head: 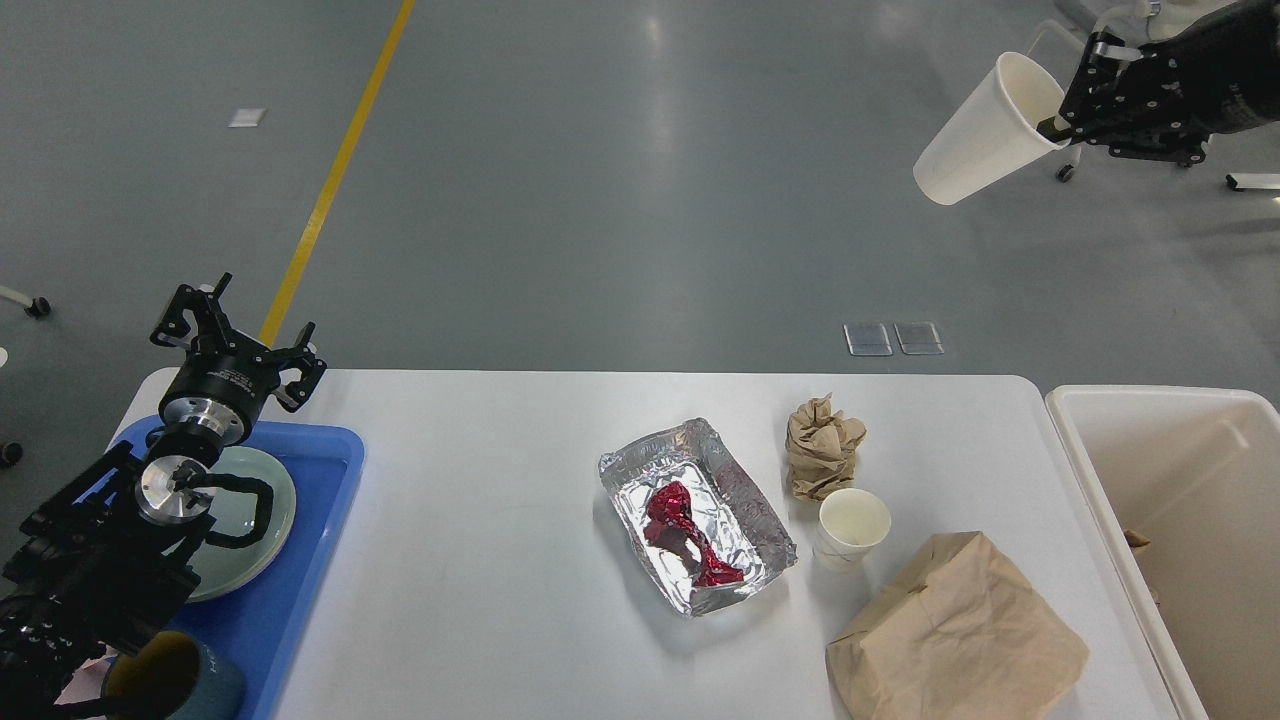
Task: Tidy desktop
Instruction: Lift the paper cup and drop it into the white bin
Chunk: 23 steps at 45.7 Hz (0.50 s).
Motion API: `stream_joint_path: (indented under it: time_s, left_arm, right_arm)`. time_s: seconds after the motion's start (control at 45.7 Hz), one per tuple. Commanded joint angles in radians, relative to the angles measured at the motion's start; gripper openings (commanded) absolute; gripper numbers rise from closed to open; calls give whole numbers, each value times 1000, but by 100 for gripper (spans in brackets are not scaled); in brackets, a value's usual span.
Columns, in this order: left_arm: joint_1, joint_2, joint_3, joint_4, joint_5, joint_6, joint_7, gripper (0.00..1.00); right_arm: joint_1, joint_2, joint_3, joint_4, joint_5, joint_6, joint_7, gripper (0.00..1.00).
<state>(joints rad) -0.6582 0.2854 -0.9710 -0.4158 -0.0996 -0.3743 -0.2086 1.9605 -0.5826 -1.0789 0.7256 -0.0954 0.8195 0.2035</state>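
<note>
The white desktop [480,560] holds a foil tray [762,520] with a crumpled red wrapper [685,530], a crumpled brown paper ball [822,447], a white paper cup [852,527] and a brown paper bag [955,635]. My right gripper [1062,118] is shut on the rim of a second white paper cup [975,135] and holds it tilted, high above the table's far right. My left gripper [235,325] is open and empty above the table's far left corner.
A blue tray [300,590] at the left holds a pale green plate [245,525] and a dark blue mug [175,685]. A cream-white bin [1165,440] stands against the table's right edge. A wheeled chair [1130,60] stands on the floor at the back right.
</note>
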Motion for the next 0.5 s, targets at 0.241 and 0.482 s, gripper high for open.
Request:
stream_joint_path:
  time_s: [0.241,0.482]
  left_arm:
    - [0,0,0,0,0,0,0,97]
    - [0,0,0,0,0,0,0,97]
  right_arm:
    - [-578,-65,22,-297,28,-385,-4,0]
    - [-864,-103,30,-380,43,-539,-4,0]
